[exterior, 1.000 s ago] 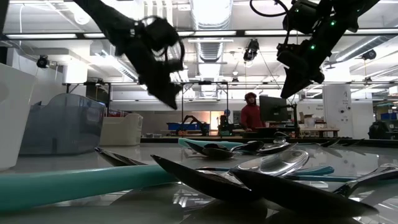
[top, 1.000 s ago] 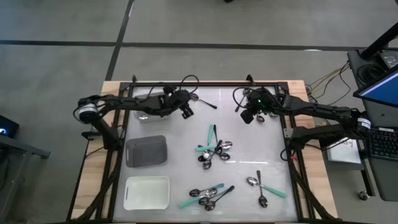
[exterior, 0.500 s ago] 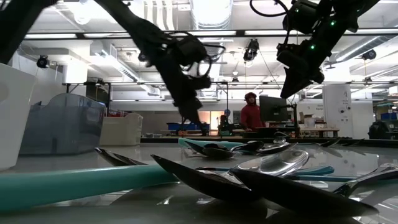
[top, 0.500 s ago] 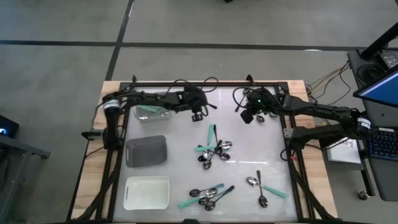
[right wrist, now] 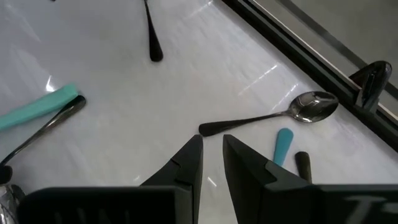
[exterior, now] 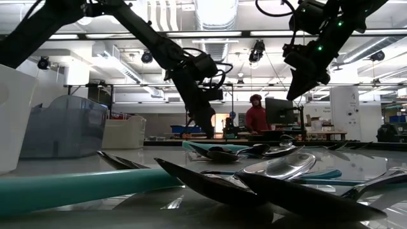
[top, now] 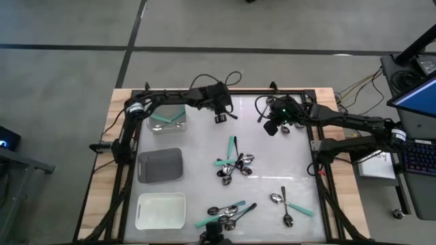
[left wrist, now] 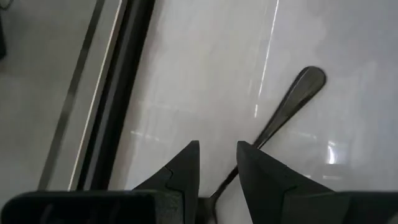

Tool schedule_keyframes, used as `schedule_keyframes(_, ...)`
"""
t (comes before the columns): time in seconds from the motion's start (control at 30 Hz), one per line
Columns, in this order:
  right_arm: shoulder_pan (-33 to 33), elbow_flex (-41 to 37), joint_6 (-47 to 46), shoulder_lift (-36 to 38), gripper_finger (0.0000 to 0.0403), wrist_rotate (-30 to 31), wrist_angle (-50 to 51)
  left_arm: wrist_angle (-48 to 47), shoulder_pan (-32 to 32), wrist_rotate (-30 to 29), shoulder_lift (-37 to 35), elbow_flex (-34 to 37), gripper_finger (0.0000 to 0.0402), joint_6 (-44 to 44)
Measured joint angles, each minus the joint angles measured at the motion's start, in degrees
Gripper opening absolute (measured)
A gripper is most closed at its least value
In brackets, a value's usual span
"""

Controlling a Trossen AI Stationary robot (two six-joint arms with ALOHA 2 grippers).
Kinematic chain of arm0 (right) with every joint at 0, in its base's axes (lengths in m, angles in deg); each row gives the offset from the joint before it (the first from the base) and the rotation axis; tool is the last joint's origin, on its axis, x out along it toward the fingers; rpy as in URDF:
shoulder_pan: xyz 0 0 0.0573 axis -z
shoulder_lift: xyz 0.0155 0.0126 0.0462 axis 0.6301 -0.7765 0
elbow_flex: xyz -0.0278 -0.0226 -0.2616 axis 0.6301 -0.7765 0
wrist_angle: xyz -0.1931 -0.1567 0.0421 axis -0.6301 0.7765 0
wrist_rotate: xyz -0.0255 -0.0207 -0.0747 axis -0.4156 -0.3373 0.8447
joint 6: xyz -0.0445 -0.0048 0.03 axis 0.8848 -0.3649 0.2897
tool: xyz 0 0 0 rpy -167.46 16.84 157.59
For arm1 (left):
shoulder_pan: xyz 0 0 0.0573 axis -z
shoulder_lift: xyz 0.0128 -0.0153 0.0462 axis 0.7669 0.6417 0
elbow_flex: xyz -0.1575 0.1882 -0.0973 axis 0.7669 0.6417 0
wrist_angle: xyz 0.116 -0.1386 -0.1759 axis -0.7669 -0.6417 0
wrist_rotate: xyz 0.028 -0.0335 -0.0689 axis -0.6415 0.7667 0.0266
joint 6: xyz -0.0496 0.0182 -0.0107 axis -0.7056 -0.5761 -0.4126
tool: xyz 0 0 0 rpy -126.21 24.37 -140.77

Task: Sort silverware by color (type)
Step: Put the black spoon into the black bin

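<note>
The grey tray (top: 161,165) sits on the left part of the white table (top: 272,170), and everything else is placed from it. Toward the table's far edge from it lies a clear tray (top: 167,118) holding two teal-handled spoons (top: 163,118). On its near side lies a white tray (top: 161,209), which looks bare.

The remaining silverware lies loose on the table, to the right of the grey tray. A cluster of teal, black and silver spoons (top: 234,165) lies level with the grey tray. A second heap (top: 228,214) lies nearer the front edge, level with the white tray, and a small group (top: 287,205) lies farther right. A single black spoon (left wrist: 292,102) lies near the far edge, beyond the clear tray's right side. More spoons lie by the far right rail, among them a black-handled spoon (right wrist: 273,117) with teal and dark handle ends beside it. Nothing stands between the arms and these spoons.

The left gripper (top: 220,116) hangs over the table just right of the clear tray, above the lone black spoon. Its fingers (left wrist: 180,171) stand a narrow gap apart with nothing between them; the spoon's handle runs beneath that gap on the table.

The right gripper (top: 272,127) hovers farther right, near the far right rail, over the spoons there. Its fingers (right wrist: 186,165) are also slightly apart and hold nothing.
</note>
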Motion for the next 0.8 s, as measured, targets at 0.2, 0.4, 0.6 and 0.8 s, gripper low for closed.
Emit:
schedule_keyframes(0.2,0.0,0.0,0.8,0.0,0.0054,0.0,-0.2,-5.1,-0.7,2.2,2.4,-2.6,0.0090,2.4)
schedule_keyframes(0.4,0.0,0.0,1.0,0.0,0.0054,0.0,-0.5,-6.3,-0.8,3.7,3.6,-5.1,0.0090,4.6)
schedule_keyframes(0.6,0.0,0.0,1.0,0.0,0.0054,0.0,-0.7,-13.2,-1.3,5.5,5.6,-9.0,0.0090,8.6)
schedule_keyframes(0.8,0.0,0.0,1.7,0.0,0.0054,0.0,-0.9,-23.9,-2.5,7.4,10.5,-19.3,0.0090,14.9)
